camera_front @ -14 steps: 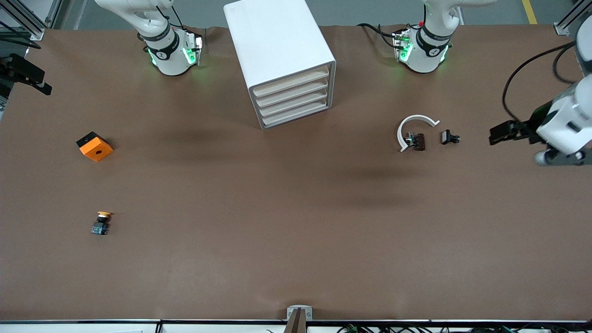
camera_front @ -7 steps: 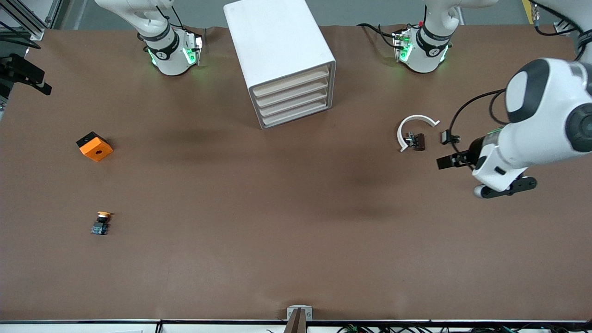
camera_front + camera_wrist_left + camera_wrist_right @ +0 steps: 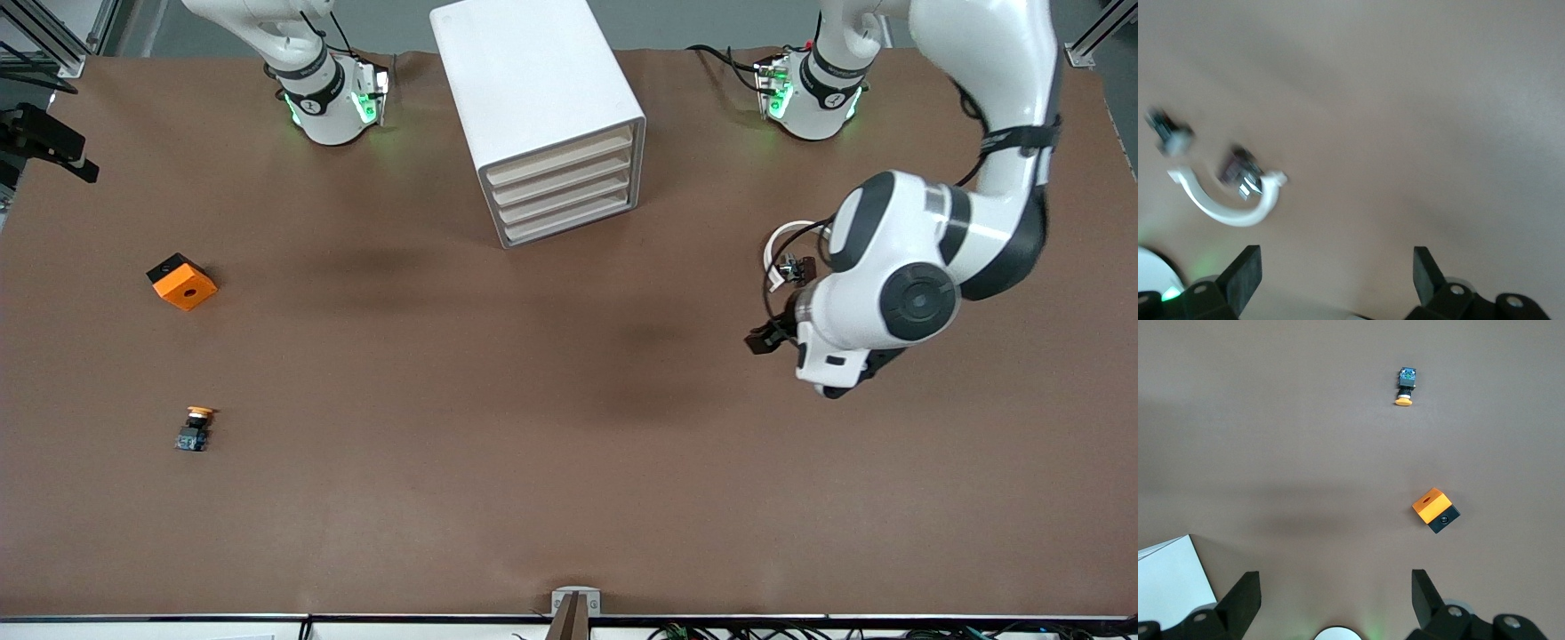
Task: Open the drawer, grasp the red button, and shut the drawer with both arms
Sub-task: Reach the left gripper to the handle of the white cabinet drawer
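Observation:
The white cabinet (image 3: 524,80) stands between the arms' bases, and its four cream-fronted drawers (image 3: 562,191) are all shut. No red-capped button shows in any view. My left gripper (image 3: 763,340) is open and empty, in the air over bare table beside a white arc-shaped part (image 3: 775,242). In the left wrist view (image 3: 1336,260) its fingers stand wide apart, with the arc part (image 3: 1225,207) ahead. My right gripper is at the left edge of the front view. In the right wrist view (image 3: 1335,583) it is open and empty, high over the table near its base.
An orange cube (image 3: 181,281) and a yellow-capped button (image 3: 195,428) lie toward the right arm's end, both also in the right wrist view (image 3: 1435,509) (image 3: 1406,387). Small dark parts (image 3: 797,267) lie inside the arc. A cabinet corner (image 3: 1168,580) shows in the right wrist view.
My left arm has swung in from the table's end toward the middle, and its gripper now hangs beside the arc part. The drawers and the right arm have not moved.

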